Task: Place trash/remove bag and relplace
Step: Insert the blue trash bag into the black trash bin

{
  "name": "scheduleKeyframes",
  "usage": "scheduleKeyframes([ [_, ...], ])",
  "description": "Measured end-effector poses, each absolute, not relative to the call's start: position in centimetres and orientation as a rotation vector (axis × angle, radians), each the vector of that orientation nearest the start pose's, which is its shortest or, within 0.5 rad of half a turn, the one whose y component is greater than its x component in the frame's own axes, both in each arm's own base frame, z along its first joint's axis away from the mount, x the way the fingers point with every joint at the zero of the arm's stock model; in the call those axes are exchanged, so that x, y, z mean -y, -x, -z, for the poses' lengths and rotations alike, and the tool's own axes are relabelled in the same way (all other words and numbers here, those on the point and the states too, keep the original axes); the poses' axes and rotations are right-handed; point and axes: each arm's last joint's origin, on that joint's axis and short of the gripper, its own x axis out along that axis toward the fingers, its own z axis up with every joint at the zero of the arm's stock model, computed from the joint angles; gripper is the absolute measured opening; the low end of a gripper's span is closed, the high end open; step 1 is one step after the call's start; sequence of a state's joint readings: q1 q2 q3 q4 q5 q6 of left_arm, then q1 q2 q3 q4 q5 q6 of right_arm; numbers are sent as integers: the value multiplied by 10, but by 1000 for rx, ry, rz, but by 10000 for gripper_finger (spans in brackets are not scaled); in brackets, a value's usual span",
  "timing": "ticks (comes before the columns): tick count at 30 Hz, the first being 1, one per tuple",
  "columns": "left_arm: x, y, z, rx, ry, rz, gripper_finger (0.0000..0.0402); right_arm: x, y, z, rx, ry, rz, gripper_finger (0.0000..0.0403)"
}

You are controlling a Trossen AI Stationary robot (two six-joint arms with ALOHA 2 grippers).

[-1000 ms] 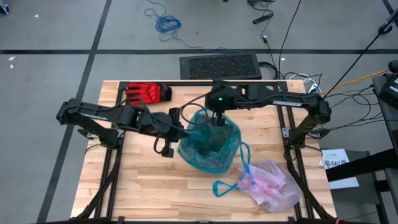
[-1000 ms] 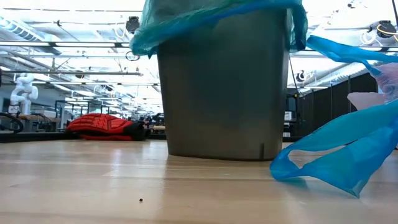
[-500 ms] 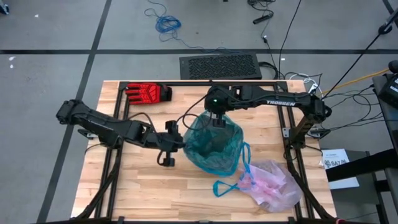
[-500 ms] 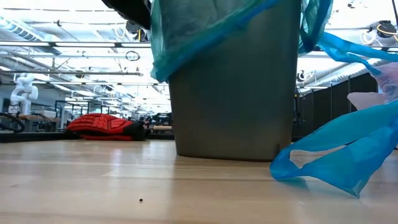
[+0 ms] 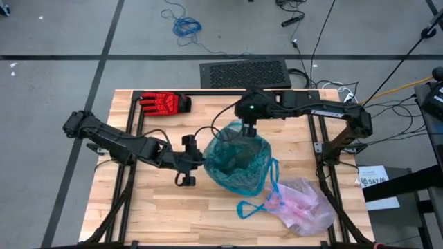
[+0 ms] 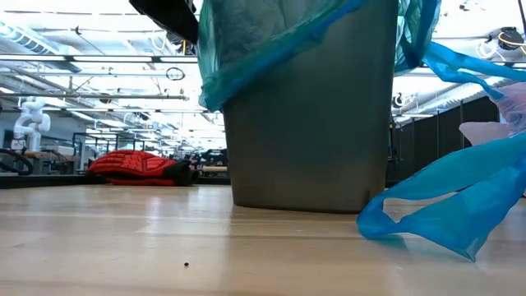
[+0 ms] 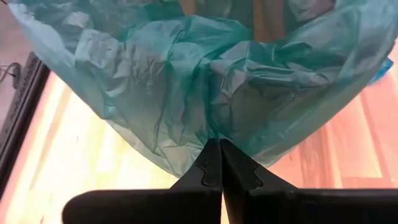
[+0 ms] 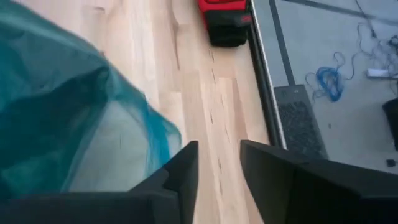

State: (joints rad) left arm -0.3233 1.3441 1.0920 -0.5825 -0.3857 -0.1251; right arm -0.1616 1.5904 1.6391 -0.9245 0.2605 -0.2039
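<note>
A grey bin (image 6: 312, 140) stands on the table with the teal-green bag (image 5: 237, 162) draped over its mouth. My left gripper (image 5: 196, 158) is at the bag's left side, shut on it. My right gripper (image 5: 247, 129) hovers open over the bag's far rim (image 8: 158, 134); bare table shows between its fingers. The pale pink-white bag (image 5: 304, 207) lies crumpled on the table near the right front corner. Its blue drawstring loops (image 5: 255, 205) trail toward the bin. No paper wads or scraps show. My left gripper pinches a bunched fold of the teal-green bag's left rim (image 7: 214, 132) between its two fingers (image 7: 208, 165). It comes slanting down from the table's left. The plastic fans out from the fingertips toward the bin and hangs down the bin's left side (image 6: 238, 74).
A red glove (image 5: 165, 104) lies at the table's far left corner. Black frame rails (image 5: 131, 138) run along both sides of the table. Bare wood lies in front of the bin and to its left.
My left gripper has moved toward the near edge and lower while staying shut on the teal bag. This has drawn the bag's left rim farther down the bin's side. The bin has slid a little toward the table's right. My right gripper has shifted slightly right.
</note>
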Motion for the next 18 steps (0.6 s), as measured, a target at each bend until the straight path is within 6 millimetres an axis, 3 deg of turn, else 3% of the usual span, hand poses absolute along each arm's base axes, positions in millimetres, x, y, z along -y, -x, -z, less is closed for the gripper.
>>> scheduleKeyframes([
  [3,77,-265,-288,-774,-182,-125,0,56,-307,-377,-922,252,294,129],
  [5,77,-265,-288,-773,-185,-129,0,50,-295,-385,-926,250,301,122],
  [10,76,-265,-288,-772,-191,-142,0,26,-255,-400,-989,211,360,23],
  [12,76,-265,-288,-773,-194,-142,0,13,-240,-402,-997,147,373,10],
  [15,76,-265,-287,-775,-200,-151,0,-17,-218,-392,-965,84,381,2],
  [18,75,-264,-287,-777,-214,-174,0,-50,-202,-366,-883,25,394,1],
])
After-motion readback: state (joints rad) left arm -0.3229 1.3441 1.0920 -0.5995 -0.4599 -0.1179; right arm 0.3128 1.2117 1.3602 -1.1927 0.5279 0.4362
